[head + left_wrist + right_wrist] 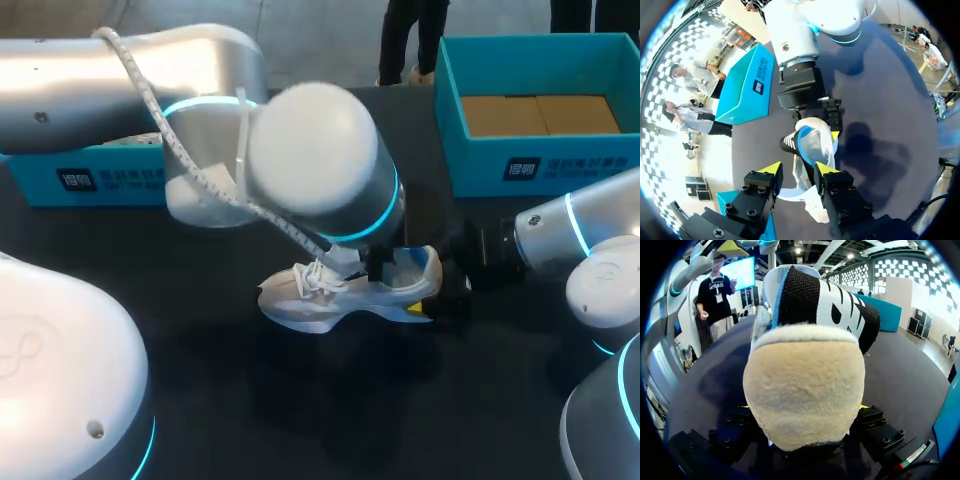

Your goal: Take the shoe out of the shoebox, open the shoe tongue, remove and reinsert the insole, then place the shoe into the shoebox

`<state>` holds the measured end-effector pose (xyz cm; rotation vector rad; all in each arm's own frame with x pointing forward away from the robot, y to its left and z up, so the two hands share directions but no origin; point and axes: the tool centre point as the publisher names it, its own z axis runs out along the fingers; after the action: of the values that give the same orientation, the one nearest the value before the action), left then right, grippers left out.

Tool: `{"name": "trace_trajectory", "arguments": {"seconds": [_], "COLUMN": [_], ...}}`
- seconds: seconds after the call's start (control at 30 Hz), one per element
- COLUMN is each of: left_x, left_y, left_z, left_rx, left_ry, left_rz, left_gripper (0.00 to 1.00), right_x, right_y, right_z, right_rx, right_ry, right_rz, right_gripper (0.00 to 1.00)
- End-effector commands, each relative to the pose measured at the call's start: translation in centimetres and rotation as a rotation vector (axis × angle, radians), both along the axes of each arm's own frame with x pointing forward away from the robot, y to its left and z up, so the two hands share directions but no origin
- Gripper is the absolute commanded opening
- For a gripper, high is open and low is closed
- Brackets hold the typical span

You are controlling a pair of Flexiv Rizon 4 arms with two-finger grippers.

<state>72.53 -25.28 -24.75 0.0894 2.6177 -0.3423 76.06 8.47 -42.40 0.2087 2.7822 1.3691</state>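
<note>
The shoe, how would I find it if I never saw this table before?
Look at the big dark table, which has an open blue shoebox at its far right. Near the table's middle, in front and to the left of that box, sits the shoe. It is a white sneaker with white laces and a cream heel; nothing else there has laces.

White lace-up sneaker [345,290]: blue collar lining, black mesh heel with white stripes, cream suede heel patch. Teal cardboard shoebox [540,165]: brown inside, dark label with white print. Tabletop [300,400]: uniform matt black. Left gripper [797,170]: black body, yellow tips.
</note>
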Motion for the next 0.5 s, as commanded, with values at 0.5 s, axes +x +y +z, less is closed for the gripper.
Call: {"name": "trace_trajectory", "arguments": {"seconds": [0.5], "left_x": [0.7], "left_y": [-3.0], "left_z": [-4.1], "left_rx": [-0.004], "left_ry": [-0.103], "left_rz": [0.097], "left_gripper": [0.43], "right_x": [0.0], "right_y": [0.2], "right_z": [-0.2], "right_rx": [-0.003], "right_ry": [0.000], "right_rz": [-0.002], "right_gripper": [0.00]}}
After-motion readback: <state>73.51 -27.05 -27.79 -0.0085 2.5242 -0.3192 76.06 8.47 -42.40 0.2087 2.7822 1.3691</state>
